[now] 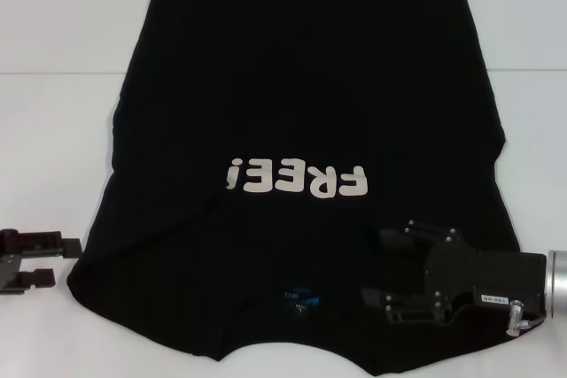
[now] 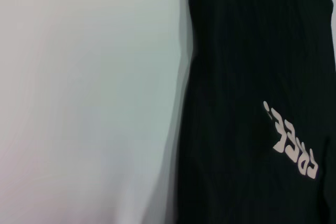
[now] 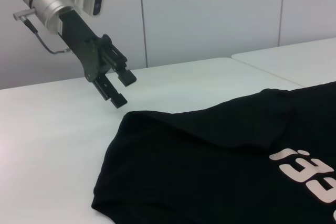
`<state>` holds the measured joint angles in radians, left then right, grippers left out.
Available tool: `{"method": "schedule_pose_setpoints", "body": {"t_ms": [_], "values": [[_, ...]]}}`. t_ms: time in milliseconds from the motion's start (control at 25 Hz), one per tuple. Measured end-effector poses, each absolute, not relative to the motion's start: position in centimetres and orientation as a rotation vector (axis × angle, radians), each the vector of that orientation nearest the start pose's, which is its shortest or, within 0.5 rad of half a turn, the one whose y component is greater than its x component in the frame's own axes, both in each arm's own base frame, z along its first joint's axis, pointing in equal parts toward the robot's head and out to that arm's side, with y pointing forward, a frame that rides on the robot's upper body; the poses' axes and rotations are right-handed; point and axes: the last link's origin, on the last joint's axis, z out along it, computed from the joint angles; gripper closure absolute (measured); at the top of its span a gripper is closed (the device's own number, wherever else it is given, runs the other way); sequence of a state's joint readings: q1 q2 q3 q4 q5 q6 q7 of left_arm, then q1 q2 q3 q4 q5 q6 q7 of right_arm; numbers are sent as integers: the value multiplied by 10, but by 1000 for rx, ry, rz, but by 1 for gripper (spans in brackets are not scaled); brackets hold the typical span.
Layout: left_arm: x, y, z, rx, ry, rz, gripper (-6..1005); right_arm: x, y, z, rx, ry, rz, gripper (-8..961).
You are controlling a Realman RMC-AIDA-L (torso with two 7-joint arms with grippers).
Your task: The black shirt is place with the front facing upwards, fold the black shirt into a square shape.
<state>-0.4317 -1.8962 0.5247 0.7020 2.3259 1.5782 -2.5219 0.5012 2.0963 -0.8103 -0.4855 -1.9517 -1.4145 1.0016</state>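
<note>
A white table (image 1: 53, 130) carries everything, with pale wall panels (image 3: 210, 14) behind it. The shirt (image 1: 301, 86) lies spread flat on the table, front up. The right gripper (image 1: 376, 265) sits over its near corner, fingers apart, pinching no cloth that I can see. Just beyond those fingers the white letters "FREE!" (image 1: 295, 179) read upside down; beside them is a small blue neck label (image 1: 299, 297). The left gripper (image 1: 73, 260) hangs open and empty just off the shirt's opposite edge.
</note>
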Motion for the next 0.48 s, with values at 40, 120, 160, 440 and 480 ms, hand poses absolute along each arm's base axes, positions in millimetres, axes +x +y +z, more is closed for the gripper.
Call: {"method": "schedule_pose_setpoints", "body": {"t_ms": [40,120,160,440,480], "values": [[-362,300,85,2215,2521,529,235,280,308,-50,-2778,326,574,33],[-362,301,84,2220,2525,510,235,280,307,-50,-2779,327,576,33],[-363,301,83,2217,2529,502,235,281,307,-50,-2779,328,576,33],[-366,303,77,2242,2532,495,233,280,306,-50,-2782,329,582,32],[-366,305,76,2255,2528,493,234,280,306,-51,-2783,329,583,32]]}}
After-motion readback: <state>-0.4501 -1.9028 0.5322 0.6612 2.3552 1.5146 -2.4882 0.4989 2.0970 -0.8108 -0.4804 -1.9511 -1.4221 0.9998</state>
